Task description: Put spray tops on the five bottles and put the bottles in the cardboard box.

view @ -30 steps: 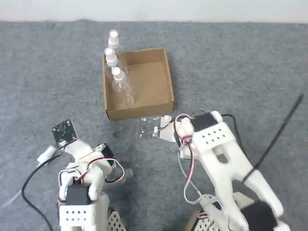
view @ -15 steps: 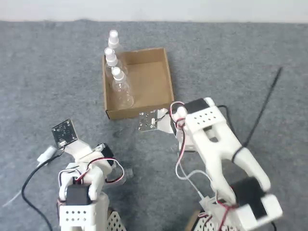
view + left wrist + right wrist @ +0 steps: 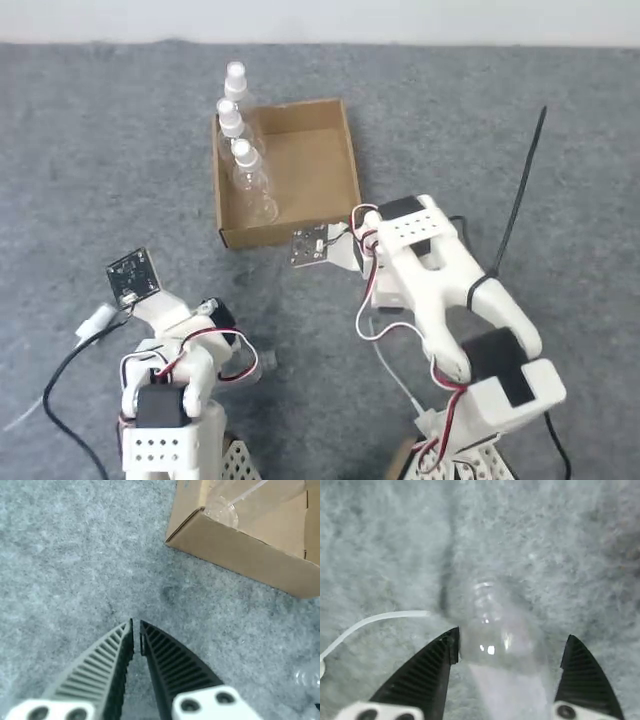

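Observation:
Three clear bottles with white spray tops [image 3: 245, 155] stand in a row along the left wall of the cardboard box [image 3: 345, 170]. A topless clear bottle [image 3: 495, 650] lies on the grey carpet between the black fingers [image 3: 437, 665] of my open right gripper [image 3: 512, 634]. Beside it lies a spray top's thin white tube [image 3: 375, 620]. The right arm [image 3: 430, 270] stands just off the box's near right corner. My left gripper [image 3: 136, 623] hangs shut and empty over carpet, short of the box corner [image 3: 200, 527]. Another clear bottle [image 3: 264, 362] lies by the left arm's base.
Grey carpet covers the table to the white back wall. A thin black strap [image 3: 520, 190] sticks up from the right arm. Loose white and red wires [image 3: 375, 320] hang under that arm. Bare carpet lies left and right of the box.
The right arm has swung forward toward the box's near right corner, and its upper part has come down toward the front. The left arm has kept still.

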Robot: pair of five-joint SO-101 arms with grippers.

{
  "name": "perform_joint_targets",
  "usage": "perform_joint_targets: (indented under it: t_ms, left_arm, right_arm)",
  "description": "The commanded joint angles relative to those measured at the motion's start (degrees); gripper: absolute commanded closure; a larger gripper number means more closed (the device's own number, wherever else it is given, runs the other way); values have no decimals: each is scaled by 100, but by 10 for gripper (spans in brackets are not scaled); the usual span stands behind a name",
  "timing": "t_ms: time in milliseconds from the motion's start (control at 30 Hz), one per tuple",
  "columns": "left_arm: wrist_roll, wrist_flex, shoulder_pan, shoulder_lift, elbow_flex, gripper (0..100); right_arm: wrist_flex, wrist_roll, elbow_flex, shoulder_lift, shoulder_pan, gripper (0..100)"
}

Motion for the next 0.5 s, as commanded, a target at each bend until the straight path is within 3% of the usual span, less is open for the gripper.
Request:
perform_joint_targets:
  t_ms: [0, 233, 467]
  left_arm:
    - [18, 53, 26, -97, -48, 976]
    - [18, 53, 26, -97, -48, 976]
    - [18, 53, 26, -97, -48, 976]
  right_arm:
    - [-295, -404, -316, -13, 180, 724]
    - [-338, -1011, -325, -4, 198, 724]
    - [-303, -747, -316, -4, 207, 721]
